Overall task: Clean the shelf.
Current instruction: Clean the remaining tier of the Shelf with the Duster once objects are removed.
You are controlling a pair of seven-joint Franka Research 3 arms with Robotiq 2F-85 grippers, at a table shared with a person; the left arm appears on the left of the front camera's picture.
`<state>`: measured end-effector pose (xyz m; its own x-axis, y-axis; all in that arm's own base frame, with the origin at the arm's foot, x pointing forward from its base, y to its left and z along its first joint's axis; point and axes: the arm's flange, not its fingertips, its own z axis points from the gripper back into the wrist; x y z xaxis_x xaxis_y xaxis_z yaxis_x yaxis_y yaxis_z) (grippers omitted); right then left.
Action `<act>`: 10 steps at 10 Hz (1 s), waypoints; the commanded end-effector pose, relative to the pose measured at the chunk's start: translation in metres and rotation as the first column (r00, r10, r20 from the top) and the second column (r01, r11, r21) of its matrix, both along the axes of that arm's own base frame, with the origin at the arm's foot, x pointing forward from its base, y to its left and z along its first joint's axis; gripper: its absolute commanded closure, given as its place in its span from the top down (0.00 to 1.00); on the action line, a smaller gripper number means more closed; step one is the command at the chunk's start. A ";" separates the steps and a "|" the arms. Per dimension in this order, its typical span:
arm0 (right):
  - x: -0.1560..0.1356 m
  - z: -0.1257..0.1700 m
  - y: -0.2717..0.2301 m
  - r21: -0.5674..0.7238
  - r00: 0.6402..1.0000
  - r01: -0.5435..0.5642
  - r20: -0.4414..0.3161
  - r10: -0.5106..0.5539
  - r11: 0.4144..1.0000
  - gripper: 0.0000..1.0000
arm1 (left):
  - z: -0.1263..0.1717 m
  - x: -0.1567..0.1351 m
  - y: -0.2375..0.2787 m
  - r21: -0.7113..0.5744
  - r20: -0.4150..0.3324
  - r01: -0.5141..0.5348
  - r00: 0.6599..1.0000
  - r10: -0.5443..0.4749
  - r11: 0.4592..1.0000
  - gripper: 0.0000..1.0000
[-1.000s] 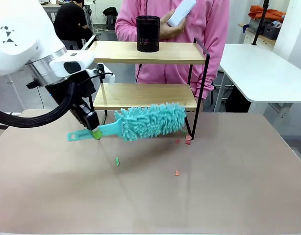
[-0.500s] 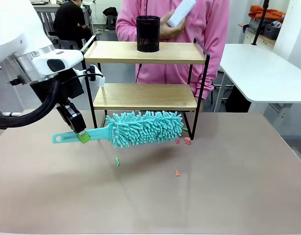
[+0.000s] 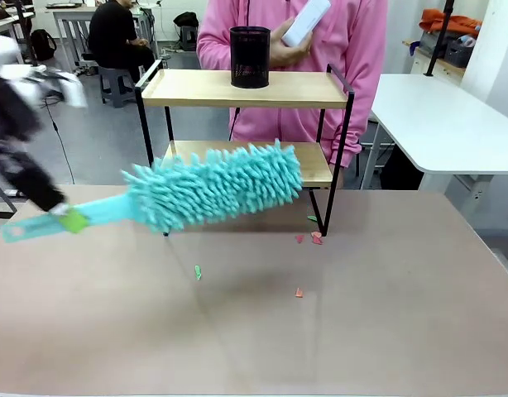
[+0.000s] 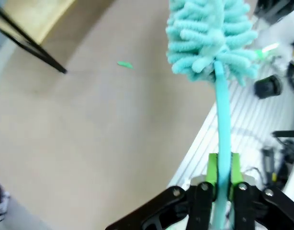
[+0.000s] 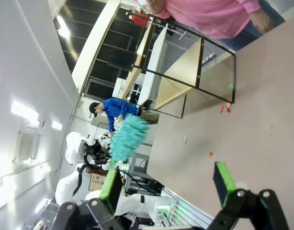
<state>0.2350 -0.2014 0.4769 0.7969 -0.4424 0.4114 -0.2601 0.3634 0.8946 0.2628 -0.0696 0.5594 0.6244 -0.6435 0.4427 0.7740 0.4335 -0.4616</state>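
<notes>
**Left hand** [image 3: 70, 219]: we list it at the left edge of the front view, blurred. It is clamped tight on the handle of a teal duster [image 3: 217, 186]. In the left wrist view its green pads [image 4: 212, 165] pinch the handle from both sides. The fluffy head tilts up to the right, across most of the lower board. We cannot tell whether it touches the wood.

**Shelf** [image 3: 308, 87]: we place it at the far middle of the table [image 3: 386, 331]. It has two wooden boards in a thin black frame. The top board carries one black mesh cup [image 3: 250, 56], near the centre, and we cannot make out what is in it. A person [image 3: 357, 58] in pink stands just behind.

**Scraps:** we count two green scraps [image 3: 198, 272], an orange scrap [image 3: 299, 292] and red bits [image 3: 316, 237]. The red bits lie near the right front leg. All lie on the table in front of the shelf.

**Open room:** we note the near half and the right side of the table as free surface. A white desk [image 3: 440, 116] stands beyond the far right corner.

**Right hand** [image 5: 168, 184]: in the right wrist view its fingers are spread wide with nothing between them.
</notes>
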 end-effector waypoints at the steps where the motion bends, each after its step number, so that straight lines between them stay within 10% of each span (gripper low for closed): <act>1: 0.002 0.002 0.000 0.004 0.999 0.001 0.036 -0.002 1.000 1.00 | 0.005 -0.041 0.076 -0.230 0.000 -0.205 0.978 0.211 0.951 0.00; 4: 0.002 0.002 0.000 0.004 0.999 0.001 0.036 -0.002 1.000 1.00 | -0.015 -0.062 0.160 -0.503 -0.172 -0.488 0.866 0.470 0.714 0.00; 6: 0.002 0.002 0.000 0.004 0.999 0.001 0.036 -0.002 1.000 1.00 | -0.034 -0.051 0.193 -0.513 -0.427 -0.707 0.702 0.569 0.487 0.00; 10: 0.002 0.002 0.000 0.004 0.999 0.001 0.036 -0.002 1.000 1.00 | -0.054 0.019 0.180 -0.268 -0.617 -0.812 0.557 0.556 0.518 0.00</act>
<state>0.2349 -0.2014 0.4770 0.7969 -0.4422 0.4116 -0.2601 0.3637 0.8945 0.2693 0.1231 0.4944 0.9489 0.2742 0.1563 0.0515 0.3539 -0.9339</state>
